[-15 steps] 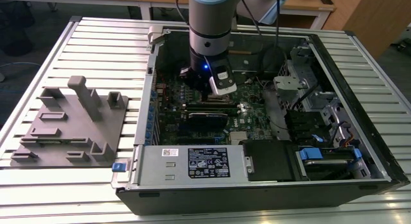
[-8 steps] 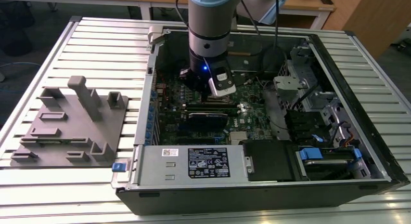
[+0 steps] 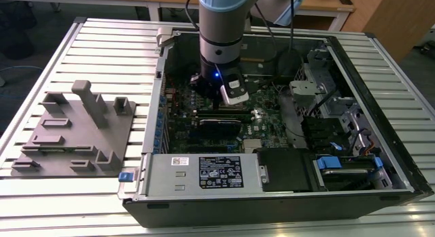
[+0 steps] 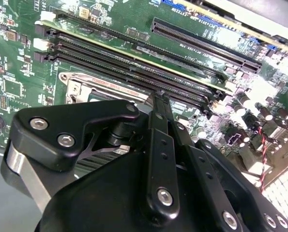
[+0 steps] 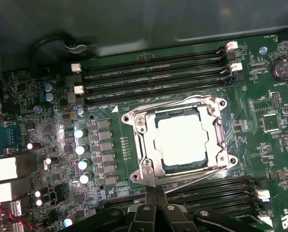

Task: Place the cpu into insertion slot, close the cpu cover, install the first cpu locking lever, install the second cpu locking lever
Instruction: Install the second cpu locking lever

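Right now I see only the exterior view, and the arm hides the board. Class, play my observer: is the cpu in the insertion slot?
Observer: Yes. In the first wrist view the cpu lies flat in the insertion slot.
Operator: And the cpu cover?
Observer: The cpu cover lies down around the cpu, whose silver top shows through the cut-out.
Operator: Where is the gripper?
Observer: The gripper is shut, with its tips just off the cover's edge, on the side where the long black slots run.
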`<state>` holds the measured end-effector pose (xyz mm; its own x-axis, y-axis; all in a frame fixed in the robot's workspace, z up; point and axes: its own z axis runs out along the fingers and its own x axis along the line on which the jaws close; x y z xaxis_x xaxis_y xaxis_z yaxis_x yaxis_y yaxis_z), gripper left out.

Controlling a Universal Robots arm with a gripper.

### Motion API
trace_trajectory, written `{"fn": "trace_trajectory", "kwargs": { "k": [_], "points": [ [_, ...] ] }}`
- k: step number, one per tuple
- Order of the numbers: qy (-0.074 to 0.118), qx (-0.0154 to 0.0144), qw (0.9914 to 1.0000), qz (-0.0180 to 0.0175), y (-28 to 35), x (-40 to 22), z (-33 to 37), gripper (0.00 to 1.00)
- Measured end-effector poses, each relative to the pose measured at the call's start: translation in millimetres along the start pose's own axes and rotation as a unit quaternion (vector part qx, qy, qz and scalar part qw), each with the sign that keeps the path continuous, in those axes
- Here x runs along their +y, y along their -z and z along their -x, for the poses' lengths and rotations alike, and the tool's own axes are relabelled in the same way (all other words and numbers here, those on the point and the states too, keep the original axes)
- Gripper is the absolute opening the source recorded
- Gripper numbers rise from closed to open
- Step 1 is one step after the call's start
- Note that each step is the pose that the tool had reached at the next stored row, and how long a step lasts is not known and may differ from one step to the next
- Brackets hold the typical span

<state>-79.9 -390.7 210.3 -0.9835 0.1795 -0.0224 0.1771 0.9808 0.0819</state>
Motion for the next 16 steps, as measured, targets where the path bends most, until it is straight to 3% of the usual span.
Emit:
{"fn": "trace_trajectory", "kwargs": {
  "k": [10, 16],
  "points": [
    [0.0, 0.0001, 1.0, -0.0001, -3.2, -0.6, -1.2, 0.1],
    [0.0, 0.0007, 0.99999, 0.0032, -5.6, -0.9, -2.1, 0.1]
  ]
}}
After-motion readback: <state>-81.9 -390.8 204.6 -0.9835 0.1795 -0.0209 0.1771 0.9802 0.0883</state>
